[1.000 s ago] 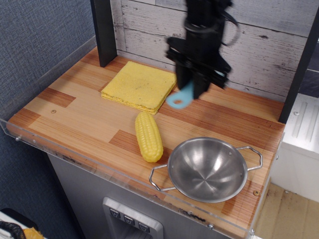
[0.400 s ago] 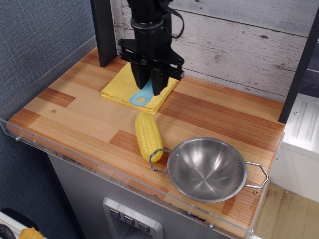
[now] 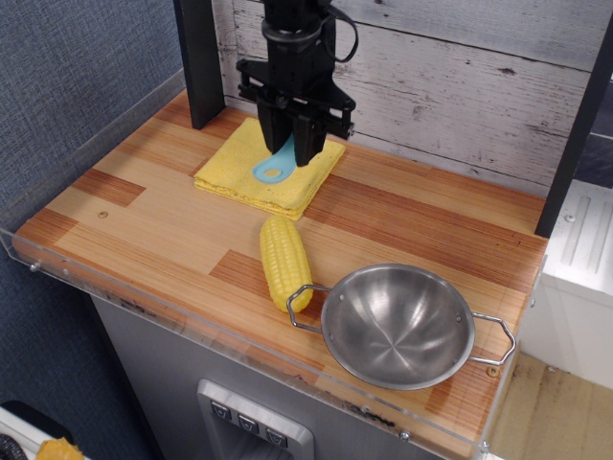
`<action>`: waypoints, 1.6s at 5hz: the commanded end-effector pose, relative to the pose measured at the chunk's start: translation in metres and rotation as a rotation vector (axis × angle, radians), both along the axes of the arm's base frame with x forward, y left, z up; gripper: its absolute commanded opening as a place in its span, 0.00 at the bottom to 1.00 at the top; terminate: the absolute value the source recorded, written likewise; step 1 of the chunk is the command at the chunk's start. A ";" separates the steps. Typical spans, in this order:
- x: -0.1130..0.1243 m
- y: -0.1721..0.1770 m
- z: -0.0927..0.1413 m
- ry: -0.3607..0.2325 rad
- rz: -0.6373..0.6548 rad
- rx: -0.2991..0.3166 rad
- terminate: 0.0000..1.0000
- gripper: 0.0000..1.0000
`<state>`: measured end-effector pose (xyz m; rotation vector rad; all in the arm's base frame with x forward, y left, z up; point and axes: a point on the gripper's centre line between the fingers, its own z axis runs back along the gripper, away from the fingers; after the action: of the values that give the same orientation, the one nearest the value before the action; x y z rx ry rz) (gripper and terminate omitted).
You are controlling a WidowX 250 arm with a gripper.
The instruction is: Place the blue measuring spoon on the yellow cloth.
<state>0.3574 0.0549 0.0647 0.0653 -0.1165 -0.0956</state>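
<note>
The yellow cloth [image 3: 251, 171] lies folded flat at the back of the wooden counter. My black gripper [image 3: 291, 146] hangs over the cloth's right half, shut on the blue measuring spoon [image 3: 274, 168]. The spoon's light-blue handle, with a hole at its end, points down and left just above or touching the cloth. The spoon's head is hidden between my fingers.
A yellow corn cob [image 3: 285, 261] lies in front of the cloth. A steel bowl [image 3: 398, 324] with two wire handles sits at the front right. A black post [image 3: 200, 59] stands at the back left. A clear plastic rim [image 3: 144, 292] edges the counter.
My gripper carried the spoon leftward from the right of the cloth to over it, then a little back and lower. The bowl turned slightly in place between the first two frames.
</note>
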 end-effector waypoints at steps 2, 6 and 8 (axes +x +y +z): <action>0.005 0.043 0.016 -0.021 0.070 0.008 0.00 0.00; 0.007 0.048 0.005 0.039 0.077 0.019 0.00 1.00; 0.007 0.040 0.007 0.055 0.053 0.033 0.00 1.00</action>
<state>0.3646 0.0979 0.0562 0.0820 -0.0106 -0.0404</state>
